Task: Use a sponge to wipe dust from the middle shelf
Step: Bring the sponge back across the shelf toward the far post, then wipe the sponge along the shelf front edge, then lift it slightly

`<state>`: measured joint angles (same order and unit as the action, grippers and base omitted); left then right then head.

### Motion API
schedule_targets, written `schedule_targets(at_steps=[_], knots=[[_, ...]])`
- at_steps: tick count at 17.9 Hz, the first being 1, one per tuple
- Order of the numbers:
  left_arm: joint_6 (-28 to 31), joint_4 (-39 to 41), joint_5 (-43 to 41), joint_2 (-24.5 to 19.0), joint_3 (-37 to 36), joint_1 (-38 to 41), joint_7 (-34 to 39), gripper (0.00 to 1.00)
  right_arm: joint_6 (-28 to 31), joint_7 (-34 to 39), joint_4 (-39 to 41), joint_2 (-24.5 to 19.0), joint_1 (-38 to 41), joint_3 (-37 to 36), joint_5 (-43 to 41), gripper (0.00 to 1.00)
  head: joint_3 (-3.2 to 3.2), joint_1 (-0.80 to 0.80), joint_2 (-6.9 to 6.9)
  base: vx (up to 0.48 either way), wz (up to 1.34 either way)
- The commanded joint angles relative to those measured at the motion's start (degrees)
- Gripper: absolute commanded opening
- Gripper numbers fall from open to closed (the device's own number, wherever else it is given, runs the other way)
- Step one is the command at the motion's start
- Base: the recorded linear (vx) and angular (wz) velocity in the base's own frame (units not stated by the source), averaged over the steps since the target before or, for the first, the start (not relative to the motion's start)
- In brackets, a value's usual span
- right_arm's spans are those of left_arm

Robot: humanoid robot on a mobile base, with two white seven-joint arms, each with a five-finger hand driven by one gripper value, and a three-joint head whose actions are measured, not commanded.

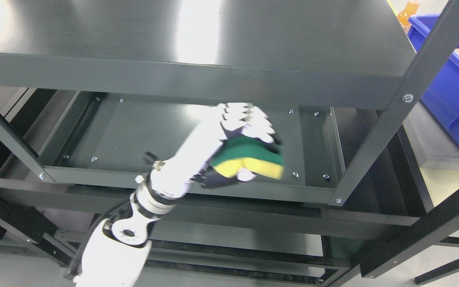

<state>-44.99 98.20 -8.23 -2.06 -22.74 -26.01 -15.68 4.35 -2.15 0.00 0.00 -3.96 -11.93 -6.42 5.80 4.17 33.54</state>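
My left hand reaches in from the lower left and is shut on a sponge, green on top and yellow beneath. The white fingers curl over the green side, and the thumb presses the yellow side from below. Hand and sponge sit over the right part of the dark middle shelf, near its front rail; I cannot tell whether the sponge touches the surface. The sponge's right edge is blurred. My right hand does not show.
The dark top shelf overhangs the middle shelf. A metal upright slants down at the right, another at the left. A blue bin stands at the far right, with an orange bottle behind it. Lower rails run below.
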Motion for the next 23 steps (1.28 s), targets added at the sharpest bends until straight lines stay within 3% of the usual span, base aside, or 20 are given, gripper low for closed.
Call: schedule_targets(at_steps=[1,6,9,12,15,18,20,23], knots=[[0.0,-1.7,-2.7,1.1,-15.7,-2.6,0.1,0.00,0.0,0.0,1.0,1.0,0.0,0.0,0.0,1.00,0.00,0.00,0.00,0.000,0.00],[0.0,-2.5,-2.6,1.1,-16.2,-1.0,0.0,0.00,0.0,0.0,1.0,1.0,0.0,0.0,0.0,1.00,0.00,0.00,0.00,0.000,0.00],[0.0,-4.5,-0.7,1.1,-14.9,9.0,0.2,0.00,0.0,0.0,1.0,1.0,0.0,0.0,0.0,1.00,0.00,0.00,0.00,0.000,0.00],[0.0,-5.6,11.0,1.1,-7.5,18.5,0.2,0.00,0.0,0.0,1.0,1.0,0.0,0.1,0.0,1.00,0.00,0.00,0.00,0.000,0.00],[12.4,-6.5,22.8,1.1,5.0,22.4,0.3,0.00,0.0,0.0,1.0,1.0,0.0,0.1,0.0,1.00,0.00,0.00,0.00,0.000,0.00],[21.2,-7.1,25.9,1.1,14.4,22.4,4.3,0.00,0.0,0.0,1.0,1.0,0.0,0.0,0.0,1.00,0.00,0.00,0.00,0.000,0.00],[24.6,-6.9,25.9,1.1,17.9,22.4,9.2,0.00,0.0,0.0,1.0,1.0,0.0,0.0,0.0,1.00,0.00,0.00,0.00,0.000,0.00],[26.0,-5.2,25.9,1.1,20.1,22.0,10.1,0.00,0.0,0.0,1.0,1.0,0.0,0.1,0.0,1.00,0.00,0.00,0.00,0.000,0.00]])
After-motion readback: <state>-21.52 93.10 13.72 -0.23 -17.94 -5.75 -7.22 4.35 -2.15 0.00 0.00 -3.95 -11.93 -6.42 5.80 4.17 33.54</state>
